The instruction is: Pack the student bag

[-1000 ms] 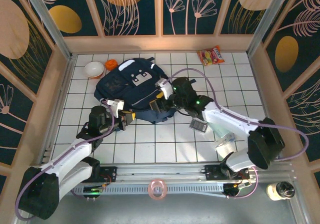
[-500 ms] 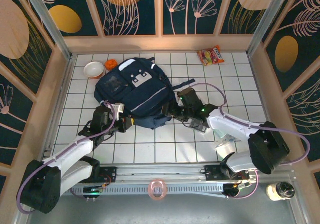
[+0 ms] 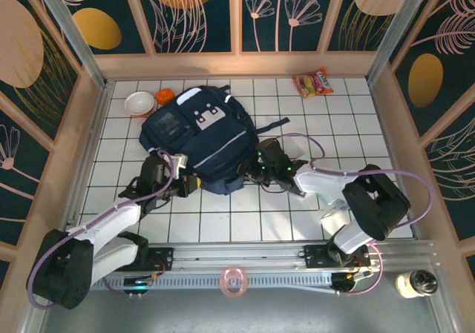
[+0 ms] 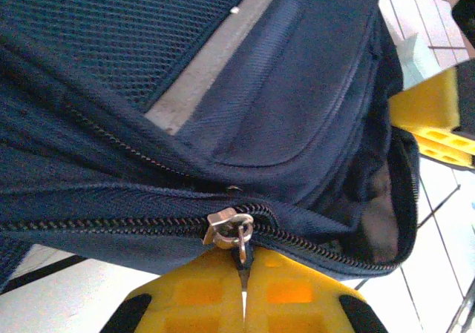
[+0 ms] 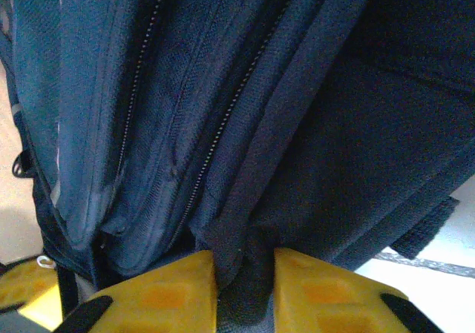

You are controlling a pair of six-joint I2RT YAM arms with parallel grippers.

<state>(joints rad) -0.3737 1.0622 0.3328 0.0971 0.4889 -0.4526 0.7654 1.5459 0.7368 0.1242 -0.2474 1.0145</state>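
One large navy-blue fabric backpack (image 3: 197,136), one silver metal zipper pull (image 4: 230,228), one round white bowl (image 3: 139,104), one small orange object (image 3: 165,95), perhaps a cup, one red-and-yellow snack packet (image 3: 312,83), and two white-and-black robot arms, left (image 3: 107,225) and right (image 3: 319,181).

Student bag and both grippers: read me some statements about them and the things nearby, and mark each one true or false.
1. The left gripper is closed on the zipper pull of the student bag. True.
2. The right gripper hangs open above the bag. False: it pinches a fold of the bag's fabric.
3. The snack packet lies inside the bag. False: it lies on the tiles, apart from the bag.
4. A white bowl sits beside the bag. True.
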